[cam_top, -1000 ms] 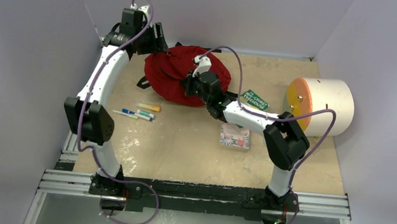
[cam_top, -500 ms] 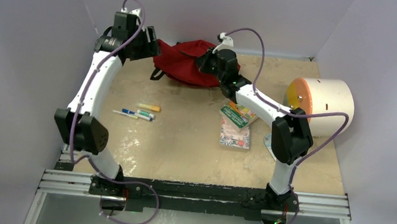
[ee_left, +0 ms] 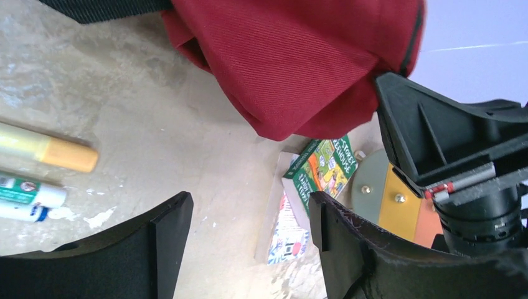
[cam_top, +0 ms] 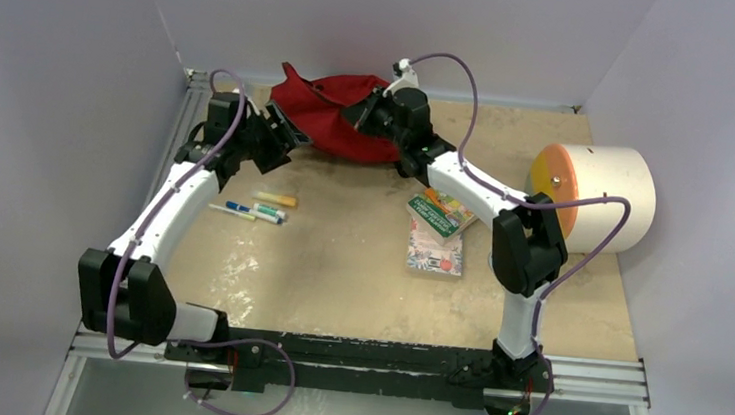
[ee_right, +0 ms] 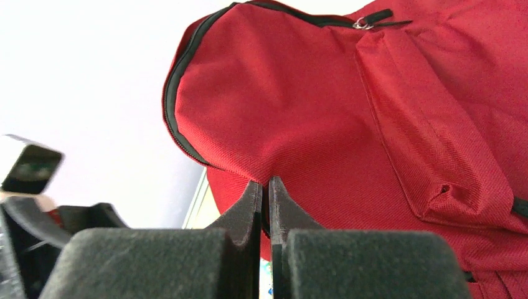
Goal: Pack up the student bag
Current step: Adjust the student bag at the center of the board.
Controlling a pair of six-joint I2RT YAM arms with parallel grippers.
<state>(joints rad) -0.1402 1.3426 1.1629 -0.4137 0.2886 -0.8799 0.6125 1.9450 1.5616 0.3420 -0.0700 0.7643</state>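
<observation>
A: Left side first?
B: Left gripper is spread wide w/ nothing in it, just short of the student bag. Markers lie loose on the tabletop nearby.
A: And the bag?
B: Far edge, by the back wall, bunched up. Right gripper is pinched tight on its red fabric, prob. just a thin fold; hard to tell.
A: Which step?
B: Getting the bag open, I'd say; nothing packed yet. Next: left takes the zipper pull or rim while right holds, then books go in.
</observation>
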